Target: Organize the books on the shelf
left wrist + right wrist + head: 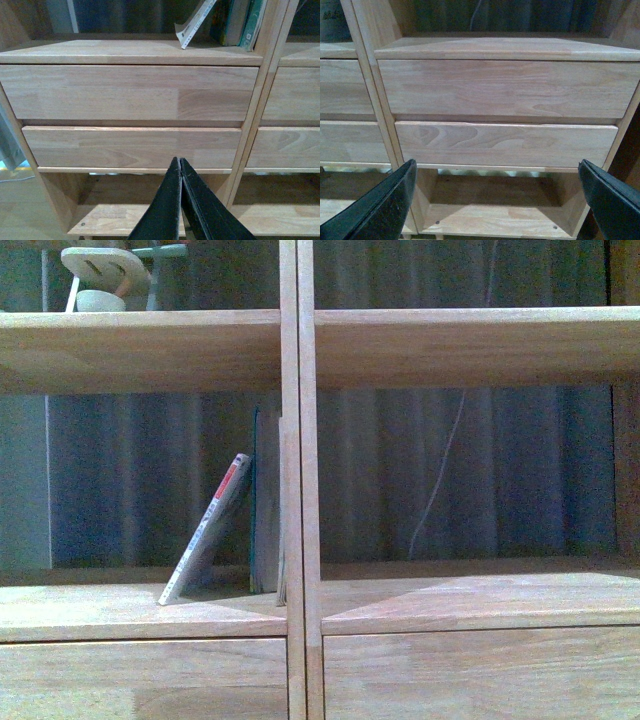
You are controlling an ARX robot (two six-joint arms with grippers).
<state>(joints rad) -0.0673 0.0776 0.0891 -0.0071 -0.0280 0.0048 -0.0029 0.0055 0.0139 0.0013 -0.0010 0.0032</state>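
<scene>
The light-wood shelf (pixel 300 600) fills the front view. In its left column a thin white book with a red-marked spine (pixel 206 532) leans tilted against a teal book (pixel 265 500) that stands upright by the centre post. From the left wrist view the white book (pixel 195 24) and the teal book (pixel 252 25) sit on the board above the drawers. My left gripper (pixel 180 161) is shut and empty, low in front of the left drawers. My right gripper (pixel 497 172) is open and empty before the right drawers. Neither gripper shows in the front view.
A pale wooden object (pixel 105 275) stands on the upper left shelf board. The right column's compartment (pixel 470 590) holds no books. Two drawer fronts (pixel 130 92) sit in each column, above a low open compartment (pixel 495 210). A dark curtain hangs behind.
</scene>
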